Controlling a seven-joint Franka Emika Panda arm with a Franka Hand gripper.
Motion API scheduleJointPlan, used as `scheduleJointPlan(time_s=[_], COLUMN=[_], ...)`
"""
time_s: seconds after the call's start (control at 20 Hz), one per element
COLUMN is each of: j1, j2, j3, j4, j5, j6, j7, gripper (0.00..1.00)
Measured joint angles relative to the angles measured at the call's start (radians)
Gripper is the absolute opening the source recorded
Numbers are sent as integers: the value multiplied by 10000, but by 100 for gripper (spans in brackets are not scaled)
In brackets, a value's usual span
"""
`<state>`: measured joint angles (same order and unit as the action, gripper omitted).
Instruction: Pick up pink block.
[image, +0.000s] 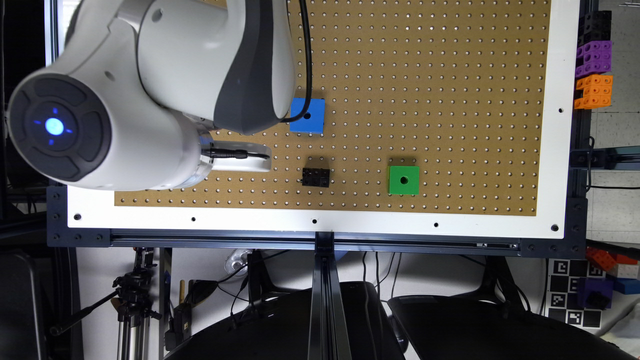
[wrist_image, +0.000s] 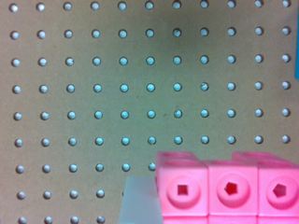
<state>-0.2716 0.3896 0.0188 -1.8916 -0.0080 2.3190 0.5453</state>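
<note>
**Q:** Entry for this moment. Which step are we in?

**Op:** I judge it the close of the approach, or the grasp itself. In the wrist view the pink block (wrist_image: 229, 189) sits very close under the camera: a row of three cubes, each with a round recess, and the pegboard (wrist_image: 93, 93) behind it. I cannot tell whether it rests on the board or is already off it.

**Q:** Gripper state?

**Op:** I cannot tell whether it is spread or pinching. In the exterior view the gripper (image: 240, 157) is a white part past the wrist, low over the board near its front edge, toward the exterior view's left.

**Q:** So where is the block on the board?

**Op:** By inference, under that white part, beneath the arm (image: 150, 75) (my reading, not something seen).

**Q:** Next move?

**Op:** If nothing is clamped yet, centre on the row of cubes and close. If it is clamped, lift straight up and slowly, watching for slip on the smooth plastic.

**Q:** What does each camera add?

**Op:** The wrist view gives the block's faces and colour. The exterior view gives the layout: blue square (image: 307, 115) nearest the arm, black block (image: 315, 177) just beside the gripper, and green square (image: 404, 180) further along the front edge. All three are apart from it.
</note>
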Motion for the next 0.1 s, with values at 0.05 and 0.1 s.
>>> scheduleJointPlan(time_s=[0.05, 0.1], j1=[0, 0], j2=[-42, -60], j3=[0, 0], j4=[0, 0], j5=[0, 0], j6=[-46, -66], j7=[0, 0], gripper=[0, 0])
